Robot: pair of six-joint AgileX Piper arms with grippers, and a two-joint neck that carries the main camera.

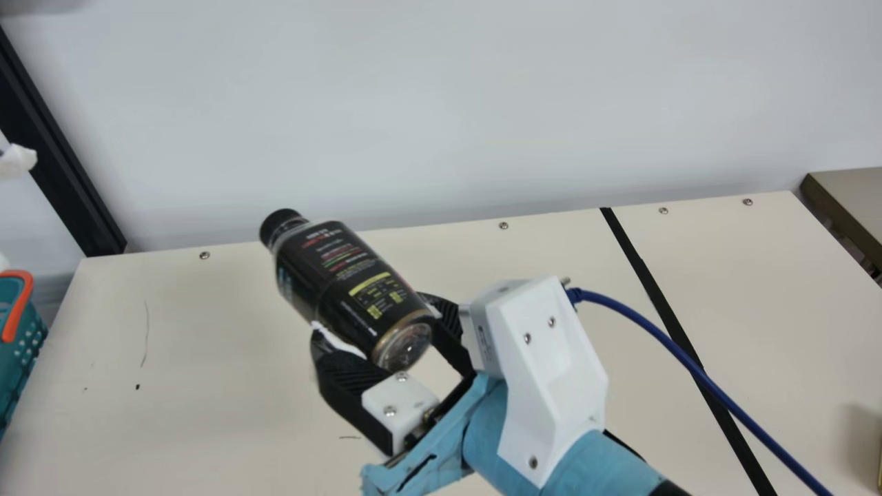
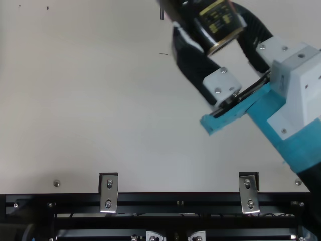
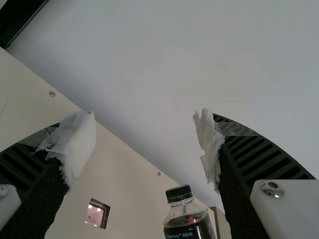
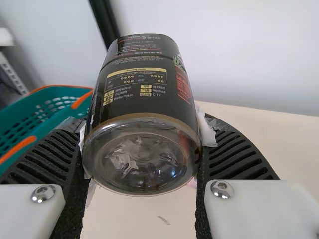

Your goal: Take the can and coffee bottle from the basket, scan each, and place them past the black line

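My right gripper [image 1: 375,320] is shut on the black coffee bottle [image 1: 344,282], holding it tilted above the table, cap toward the upper left. In the right wrist view, the right gripper [image 4: 144,130] has its fingers on both sides of the bottle [image 4: 144,94], near its clear base. A white-taped tip of my left gripper [image 1: 17,162] shows at the main view's left edge; in the left wrist view the left gripper [image 3: 145,142] is open with nothing between its fingers. The teal basket [image 1: 27,344] stands at the far left. The black line [image 1: 651,286] crosses the table's right part.
A small square device [image 3: 97,214] with a shiny pinkish face appears in the left wrist view. A yellowish sliver [image 1: 880,475] shows at the main view's right edge, beside a shadow. A blue cable [image 1: 661,337] trails from the right wrist over the black line. A wall rises behind the table.
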